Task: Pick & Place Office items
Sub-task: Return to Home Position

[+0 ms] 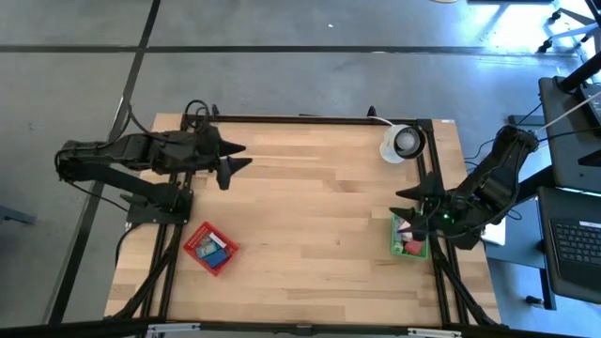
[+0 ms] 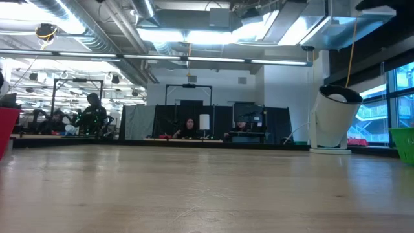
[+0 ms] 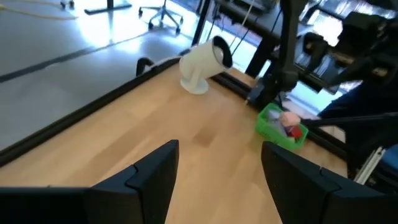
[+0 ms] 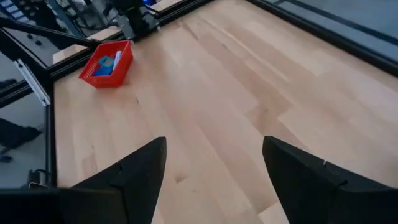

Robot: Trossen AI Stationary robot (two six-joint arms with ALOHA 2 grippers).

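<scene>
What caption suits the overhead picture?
Left tool over the table, right tool by the green basket; red basket holds small items.

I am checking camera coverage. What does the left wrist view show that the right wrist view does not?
Only left wrist: the green basket holding pink and red pieces, and the white round object. Only right wrist: the red basket holding blue pieces. Both: the wooden table and an open end effector each: left end effector, right end effector.
</scene>
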